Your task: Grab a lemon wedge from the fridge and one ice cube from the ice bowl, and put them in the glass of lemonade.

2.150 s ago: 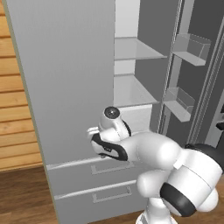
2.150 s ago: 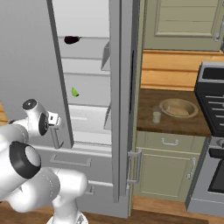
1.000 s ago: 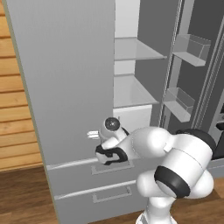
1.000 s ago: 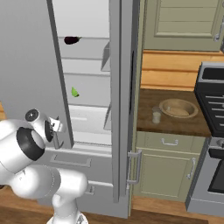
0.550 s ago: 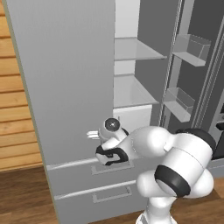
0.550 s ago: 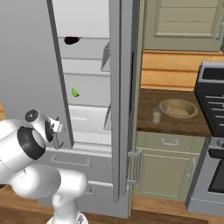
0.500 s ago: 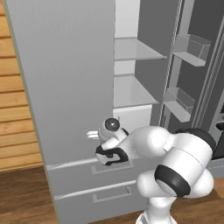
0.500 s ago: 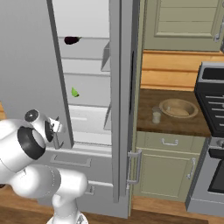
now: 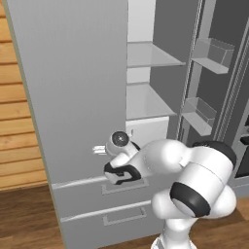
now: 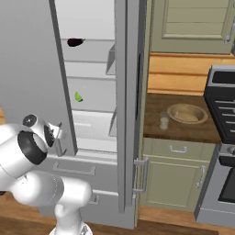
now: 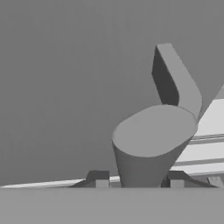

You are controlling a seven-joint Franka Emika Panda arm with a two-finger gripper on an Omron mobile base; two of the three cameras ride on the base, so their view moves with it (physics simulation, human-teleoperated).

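While the fridge [image 10: 92, 92] stands w/ one door swung wide, the jaws [image 11: 139, 181] are seen clamped on the lower end of the other, closed door's bar handle [image 11: 151, 144], one fingertip [image 11: 98, 178] each side. The lemon wedge [image 10: 78, 97] is seen on a white shelf inside. On the tabletop [image 10: 183, 131] at right, the glass of lemonade [image 10: 164, 120] is set just beside the ice bowl [image 10: 187, 113].

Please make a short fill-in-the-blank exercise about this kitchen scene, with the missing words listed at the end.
1. The gripper is closed on the fridge door's ____.
2. The lemon wedge lies on a shelf inside the ____.
3. The glass of lemonade stands on the counter beside the ice ____.
4. The dark round item sits on a shelf ____ the lemon wedge.

Missing words: handle; fridge; bowl; above
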